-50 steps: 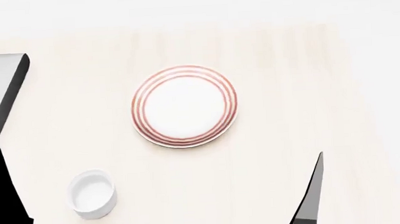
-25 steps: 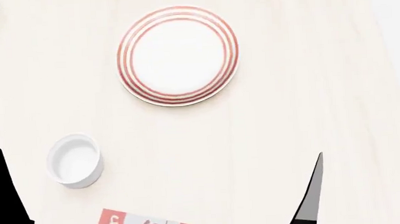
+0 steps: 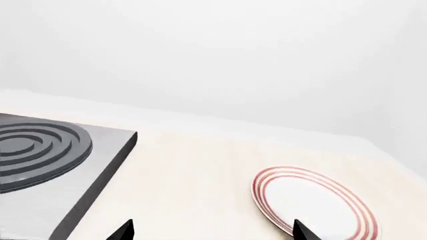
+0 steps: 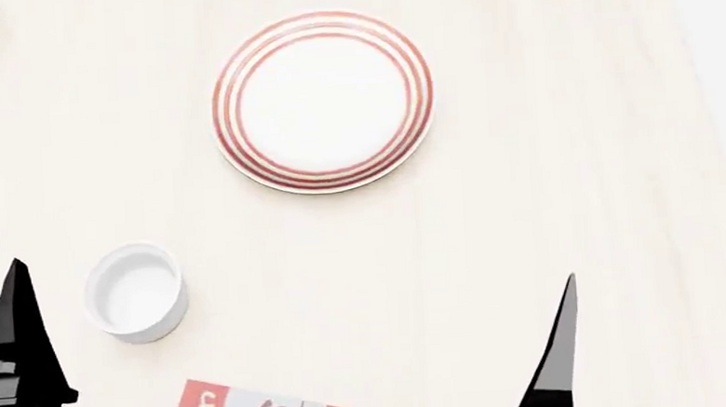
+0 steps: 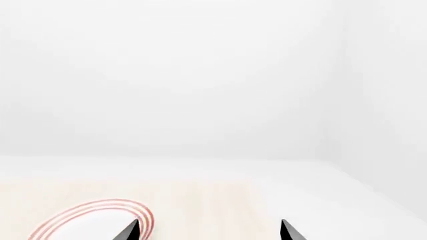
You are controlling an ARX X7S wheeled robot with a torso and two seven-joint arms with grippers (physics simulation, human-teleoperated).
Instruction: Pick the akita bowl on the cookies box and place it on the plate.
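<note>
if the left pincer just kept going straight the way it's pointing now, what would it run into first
Probably nothing soon: ahead of the left pincer is bare table, with the stove on one side and the plate on the other. Depth is uncertain.

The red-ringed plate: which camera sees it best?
The head view: it looks straight down on the whole plate, empty on the table. The left wrist view shows it slanted and cut off at the picture's edge. The right wrist view catches only part of its rim.
</note>
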